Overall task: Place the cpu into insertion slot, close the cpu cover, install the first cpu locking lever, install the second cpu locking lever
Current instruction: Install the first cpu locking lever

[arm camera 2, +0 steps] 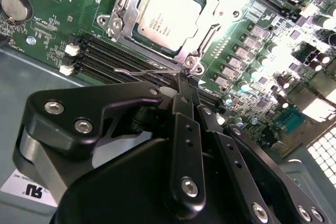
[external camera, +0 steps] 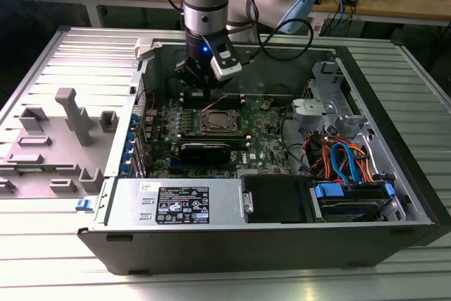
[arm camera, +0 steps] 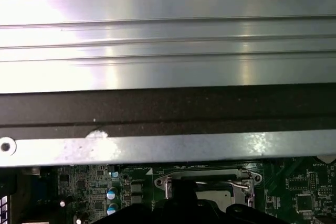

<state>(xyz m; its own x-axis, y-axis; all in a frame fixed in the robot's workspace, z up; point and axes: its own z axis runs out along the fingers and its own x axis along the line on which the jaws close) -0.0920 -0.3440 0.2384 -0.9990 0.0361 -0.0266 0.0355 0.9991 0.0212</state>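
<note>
**CPU seated, cover down, gripper at a lever**

The cpu (arm camera 2: 168, 17) is in its socket around the middle of the motherboard (arm camera 2: 58, 3). It lies flat with the silvery top facing up. It's square, so there's no real long axis, and its edges line up with the socket. The cpu cover (arm camera 2: 122, 3) looks folded down around it, with the chip showing through the window.

The gripper (arm camera 2: 184, 77) hangs over the far side of the socket, toward the exterior view's left. Its fingers are drawn together and the tips sit right at the end of a locking lever (arm camera 2: 149, 70). I can't tell if the wire is actually pinched. The lever is a thin wire running beside the socket edge next to the memory slots (arm camera 2: 105, 56), at a slight angle to that edge.

The open computer case (external camera: 211, 241) lies on a ribbed metal table (external camera: 42, 259).
</note>
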